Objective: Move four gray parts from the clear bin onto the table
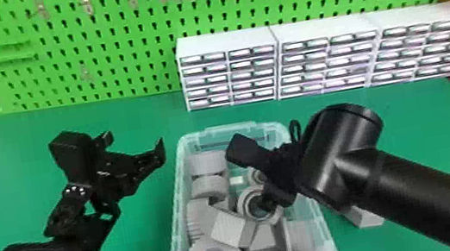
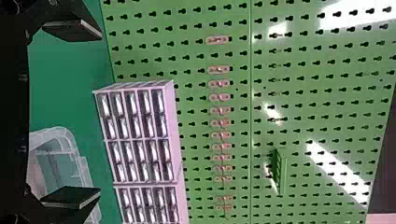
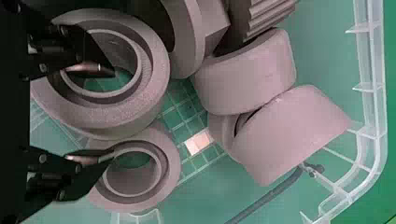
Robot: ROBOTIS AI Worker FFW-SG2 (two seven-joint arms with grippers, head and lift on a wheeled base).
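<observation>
Right gripper [image 3: 112,114], spread and empty, is at the larger gray ring [image 3: 147,95] in the clear bin [image 1: 177,214]; left gripper [image 1: 134,143], also spread, is beside it. Best to pinch one wall squarely, avoiding the smaller ring [image 3: 170,179].

The clear bin [image 1: 176,207] is showing smooth, translucent plastic. The gray parts [image 1: 228,228] are presenting matt faces, one ring [image 3: 116,112] looking grainy. The pegboard [image 2: 322,113] is gleaming glossily; the right arm [image 1: 341,134] is showing a smooth sheen.
</observation>
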